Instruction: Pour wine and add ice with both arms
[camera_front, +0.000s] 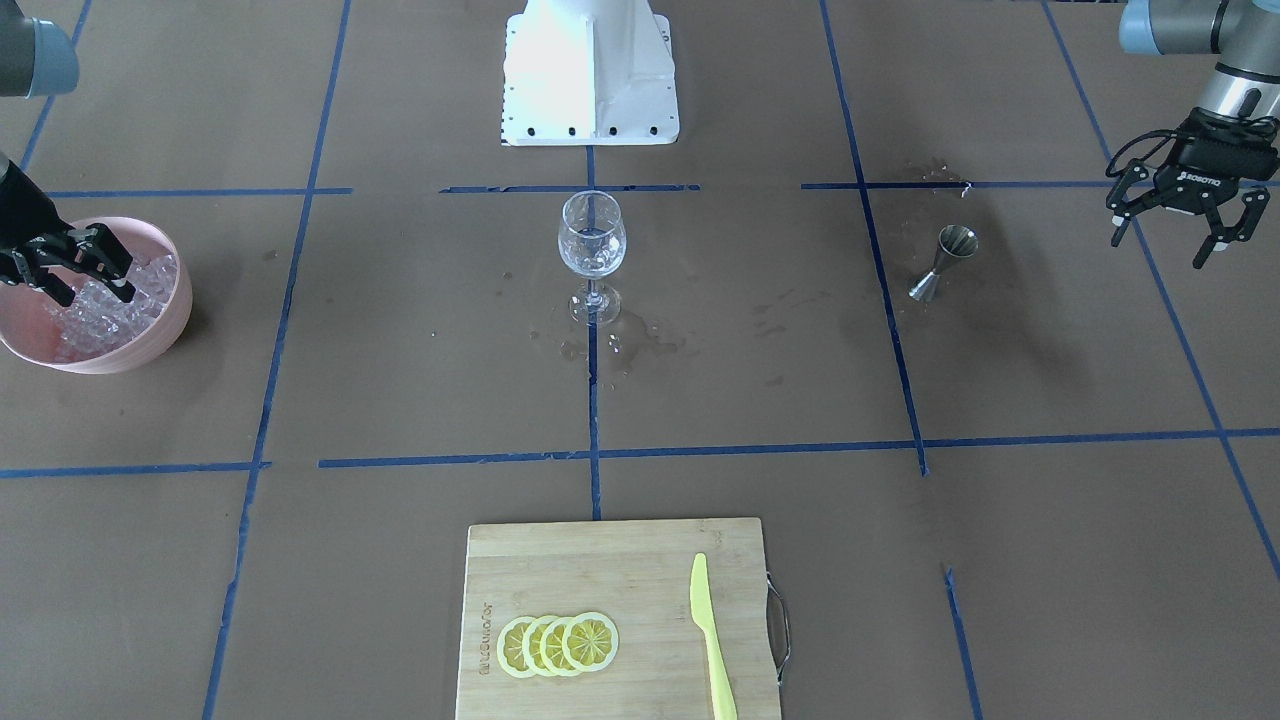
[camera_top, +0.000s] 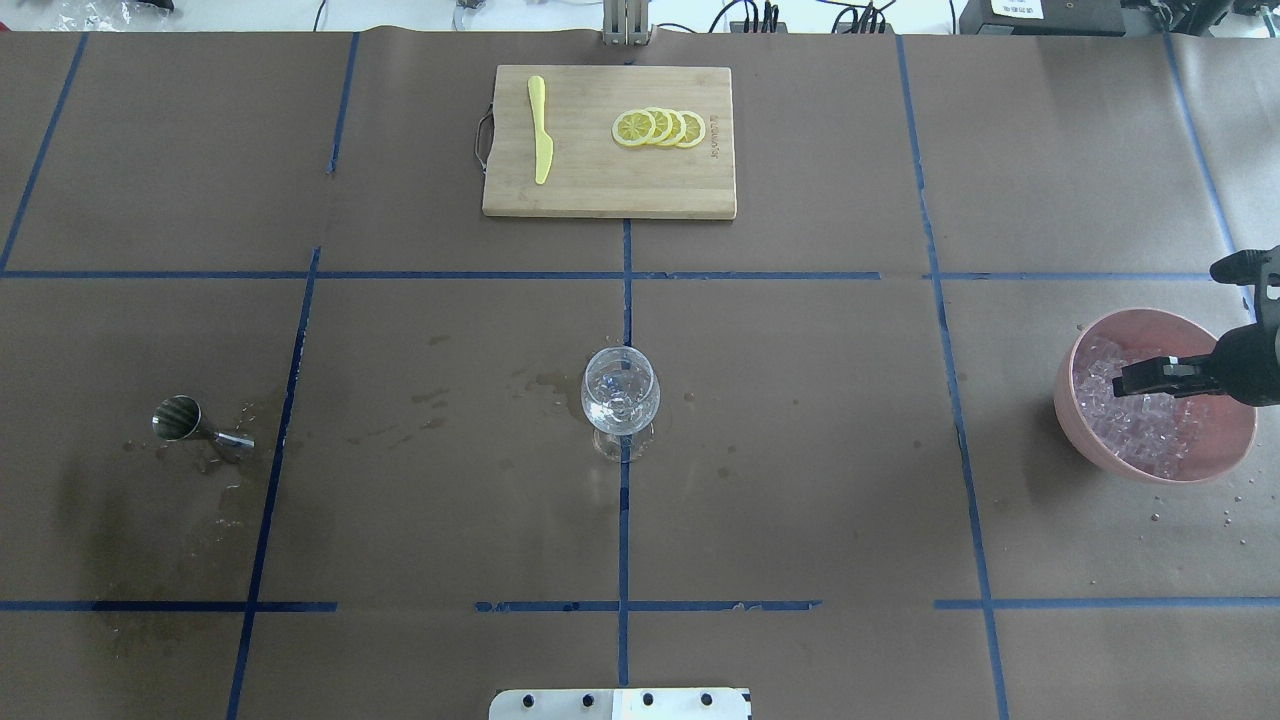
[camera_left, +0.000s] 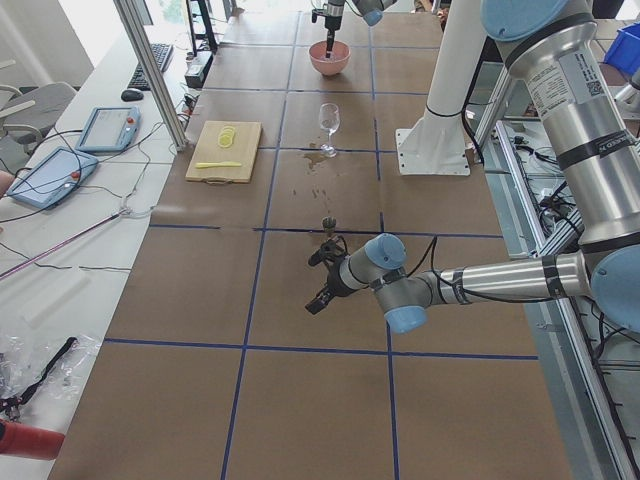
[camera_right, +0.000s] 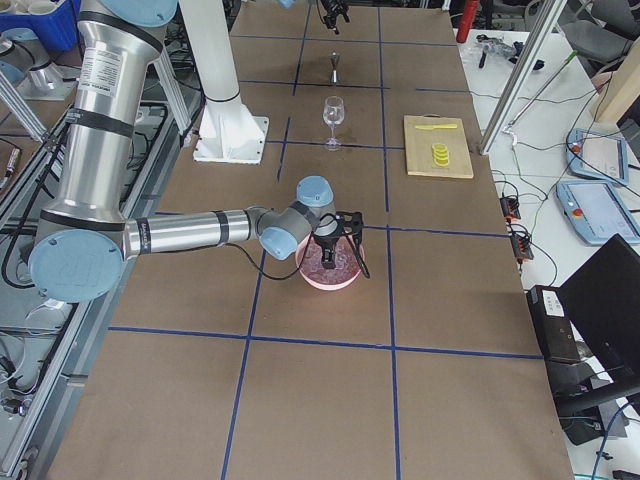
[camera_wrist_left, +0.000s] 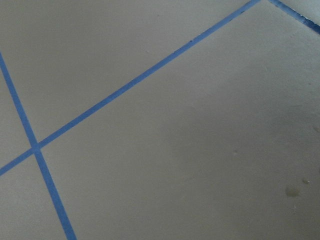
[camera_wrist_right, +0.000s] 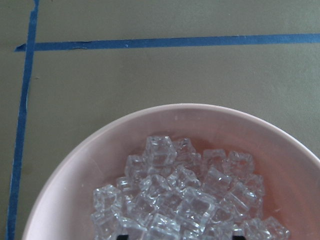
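The ice (camera_front: 105, 305) is a heap of clear cubes in a pink bowl (camera_front: 172, 318), also seen in the overhead view (camera_top: 1140, 420) and the right wrist view (camera_wrist_right: 185, 200). My right gripper (camera_front: 95, 290) is open, its fingertips (camera_wrist_right: 122, 235) down among the cubes, gripping nothing I can see. A clear stemmed wine glass (camera_front: 592, 245) stands upright at the table's middle (camera_top: 620, 395). A steel jigger (camera_front: 945, 262) stands near my left gripper (camera_front: 1165, 240), which is open, empty and hovers beside it, apart from it.
A wooden cutting board (camera_front: 600, 570) holds several lemon slices (camera_front: 558, 645) and a yellow plastic knife (camera_front: 710, 640). Wet patches (camera_front: 620, 345) surround the glass foot and the jigger. The white robot base (camera_front: 590, 70) stands behind the glass.
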